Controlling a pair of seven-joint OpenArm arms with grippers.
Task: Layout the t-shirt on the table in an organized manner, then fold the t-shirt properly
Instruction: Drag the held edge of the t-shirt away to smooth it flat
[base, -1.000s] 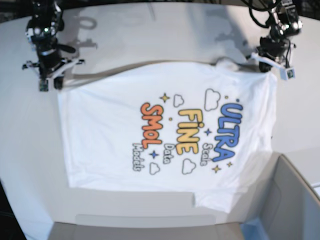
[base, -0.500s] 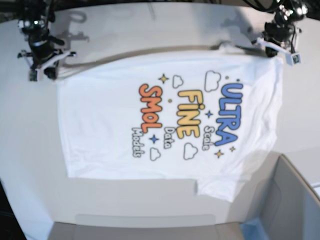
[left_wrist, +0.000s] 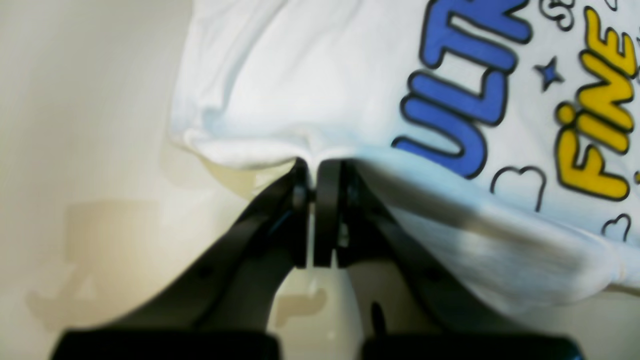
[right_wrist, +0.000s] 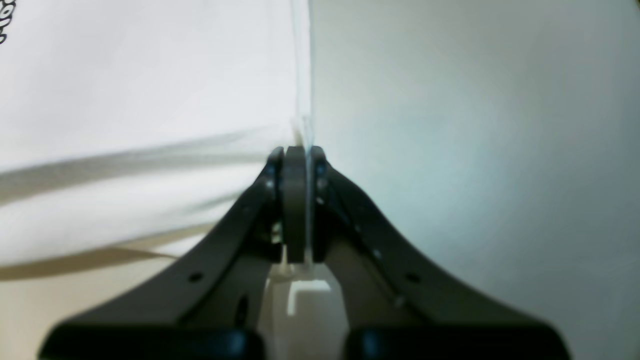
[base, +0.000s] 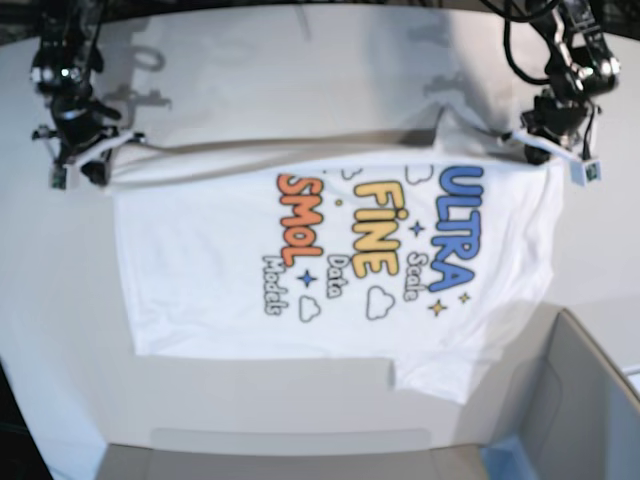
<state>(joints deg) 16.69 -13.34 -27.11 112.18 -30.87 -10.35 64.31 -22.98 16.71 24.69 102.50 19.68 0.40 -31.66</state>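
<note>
The white t-shirt (base: 250, 260) lies print-up on the white table (base: 300, 60), with "ULTRA FINE SMOL" facing up. Its far long edge is lifted and hangs taut between both grippers, over the top of the print. My left gripper (base: 548, 150) is at the right of the base view, shut on the t-shirt's (left_wrist: 310, 80) edge near the blue letters; the left wrist view shows the left gripper (left_wrist: 312, 170) pinching cloth. My right gripper (base: 92, 165) holds the other end. In the right wrist view the right gripper (right_wrist: 296, 155) is shut on the t-shirt's (right_wrist: 125, 100) corner.
A grey bin (base: 590, 400) with a blue corner (base: 510, 462) stands at the near right, close to the shirt's sleeve. A flat grey panel (base: 290, 440) lies along the near edge. Bare tabletop stretches beyond the shirt at the far side.
Both grippers first rose away with the far edge, then came back toward the near side. The raised edge now overlaps the clouds at the top of the print.
</note>
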